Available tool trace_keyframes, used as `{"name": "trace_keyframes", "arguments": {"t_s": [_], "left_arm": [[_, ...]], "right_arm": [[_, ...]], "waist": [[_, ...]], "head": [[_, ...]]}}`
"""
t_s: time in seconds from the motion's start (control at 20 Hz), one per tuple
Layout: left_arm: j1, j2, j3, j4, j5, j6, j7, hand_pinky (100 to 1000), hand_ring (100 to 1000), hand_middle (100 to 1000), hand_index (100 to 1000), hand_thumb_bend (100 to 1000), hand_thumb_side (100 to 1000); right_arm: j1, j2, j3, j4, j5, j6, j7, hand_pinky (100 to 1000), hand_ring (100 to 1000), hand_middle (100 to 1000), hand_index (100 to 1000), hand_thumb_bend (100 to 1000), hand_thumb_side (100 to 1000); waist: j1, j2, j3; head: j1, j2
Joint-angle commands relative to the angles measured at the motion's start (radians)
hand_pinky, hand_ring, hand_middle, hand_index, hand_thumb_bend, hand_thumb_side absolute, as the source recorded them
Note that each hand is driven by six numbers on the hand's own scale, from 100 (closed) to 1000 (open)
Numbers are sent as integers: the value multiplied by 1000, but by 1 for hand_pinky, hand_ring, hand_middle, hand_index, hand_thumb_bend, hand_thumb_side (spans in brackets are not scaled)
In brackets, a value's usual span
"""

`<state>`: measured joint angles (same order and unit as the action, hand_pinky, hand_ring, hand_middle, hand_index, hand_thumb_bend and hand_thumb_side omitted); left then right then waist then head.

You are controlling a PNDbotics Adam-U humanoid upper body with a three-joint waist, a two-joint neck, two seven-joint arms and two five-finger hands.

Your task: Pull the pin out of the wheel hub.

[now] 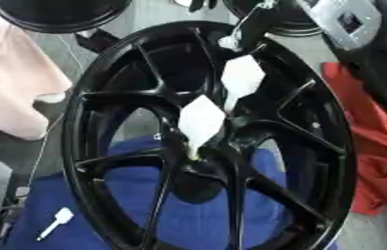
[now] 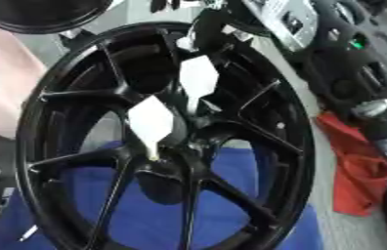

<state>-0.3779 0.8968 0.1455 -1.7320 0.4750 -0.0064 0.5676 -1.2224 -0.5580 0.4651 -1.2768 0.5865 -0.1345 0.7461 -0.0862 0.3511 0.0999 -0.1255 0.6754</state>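
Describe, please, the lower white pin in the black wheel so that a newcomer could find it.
Find the large black spoked wheel over the blue cloth. Two white diamond-headed pins stand near its hub; the wanted lower white pin lies nearer the centre, below-left of the upper white pin.

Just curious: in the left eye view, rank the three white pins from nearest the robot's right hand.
1. Upper pin, just below the right hand.
2. Lower pin, at the hub.
3. Loose pin, lower left on the blue cloth.

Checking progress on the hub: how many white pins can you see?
3: two white pins with diamond heads stand in the wheel hub, one lower left, one upper right; a third lies on the blue cloth.
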Motion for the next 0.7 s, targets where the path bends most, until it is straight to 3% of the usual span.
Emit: {"name": "trace_keyframes", "arguments": {"t_s": [0.05,0.3,0.4,0.5,0.7], "left_arm": [[-5,21,8,-7,1,-1,-1,709,631,571,810,143,748],[1,19,10,-2,2,-1,0,709,631,571,810,140,753],[4,19,12,0,3,-1,1,710,631,572,810,138,755],[7,20,13,1,4,-2,1,710,631,572,810,137,757],[11,24,16,2,5,-3,1,710,631,572,810,135,761]], "right_arm": [[-14,-16,-20,3,-9,-6,-6,892,860,868,907,144,303],[3,-46,-40,-23,-61,5,-4,887,855,872,904,112,289],[10,-69,-54,-50,-111,15,4,886,859,881,911,114,241],[21,-100,-65,-89,-185,23,33,883,859,885,912,155,115],[61,-192,-79,-234,-346,30,135,886,861,886,919,298,100]], "waist": [[6,-16,2],[5,-16,-2],[4,-15,-5],[3,-15,-8],[0,-13,-14]], "head": [[2,1],[12,3],[16,4],[20,5],[29,2]]}}
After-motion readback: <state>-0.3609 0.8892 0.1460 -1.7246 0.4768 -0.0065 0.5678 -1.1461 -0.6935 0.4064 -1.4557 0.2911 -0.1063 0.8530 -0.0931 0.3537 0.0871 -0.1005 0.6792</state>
